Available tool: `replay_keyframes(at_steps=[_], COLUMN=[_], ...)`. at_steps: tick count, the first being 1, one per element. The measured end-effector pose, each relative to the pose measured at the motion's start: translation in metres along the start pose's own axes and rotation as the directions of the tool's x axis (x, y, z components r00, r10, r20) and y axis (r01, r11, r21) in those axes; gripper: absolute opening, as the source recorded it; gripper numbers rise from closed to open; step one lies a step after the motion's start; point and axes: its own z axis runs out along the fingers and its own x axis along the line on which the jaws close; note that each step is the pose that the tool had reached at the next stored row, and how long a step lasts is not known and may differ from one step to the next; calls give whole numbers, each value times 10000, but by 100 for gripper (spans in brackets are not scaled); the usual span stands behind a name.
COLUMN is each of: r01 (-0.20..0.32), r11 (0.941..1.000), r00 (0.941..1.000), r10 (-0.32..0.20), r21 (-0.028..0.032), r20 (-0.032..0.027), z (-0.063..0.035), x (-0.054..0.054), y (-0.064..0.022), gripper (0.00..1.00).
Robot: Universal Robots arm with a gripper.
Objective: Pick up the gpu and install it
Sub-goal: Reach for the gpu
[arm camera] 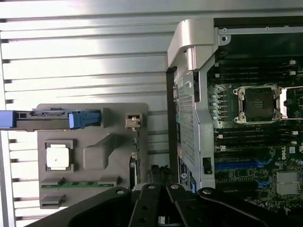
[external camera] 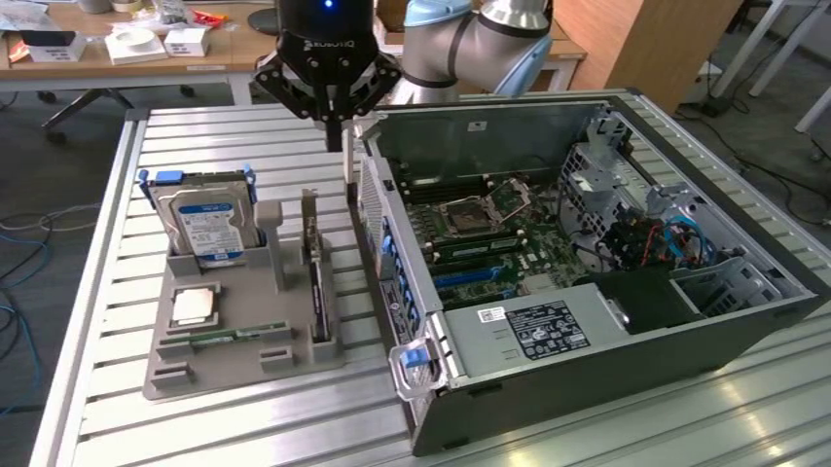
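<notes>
The gpu point(external camera: 315, 277) is a thin dark card standing on edge in a slot along the grey holder point(external camera: 247, 360), on the side nearest the computer case. In the wrist view the gpu point(arm camera: 134, 163) appears edge-on as a narrow dark line. My black gripper point(external camera: 335, 144) hangs shut above the slatted table, behind the holder's far end and close to the case's back corner, well above the card. Nothing is between its fingers. The gripper point(arm camera: 158, 189) and its linkage show dark in the wrist view.
The open computer case point(external camera: 727, 331) lies on the exterior view's right with its motherboard point(external camera: 500, 229) exposed. The holder also carries an upright blue-and-silver hard drive point(external camera: 208, 226), a processor chip point(external camera: 195, 306) and a green memory stick point(external camera: 234, 336). A cluttered desk point(external camera: 130, 44) stands behind.
</notes>
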Motion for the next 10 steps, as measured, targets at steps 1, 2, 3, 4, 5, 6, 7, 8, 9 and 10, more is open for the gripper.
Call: replay_keyframes(at_steps=[1,2,3,4,5,6,7,8,9,10], r01=[0,0,0,0,0,0,0,0,0,0], r11=[10000,10000,10000,10000,10000,10000,10000,10000,10000,10000], r00=[10000,10000,10000,10000,10000,10000,10000,10000,10000,10000], r10=[0,0,0,0,0,0,0,0,0,0], r21=[-1,-1,0,0,0,-1,0,0,0,0], r20=[1,0,0,0,0,0,1,1,1,0], z=[0,0,-1,-1,-2,-2,-2,-3,-3,-3], x=[14,27,41,56,70,84,98,112,126,139], y=[-1,-2,-3,-4,-5,-6,-8,-8,-10,-10], gripper=[10,10,10,10,10,10,10,10,10,10])
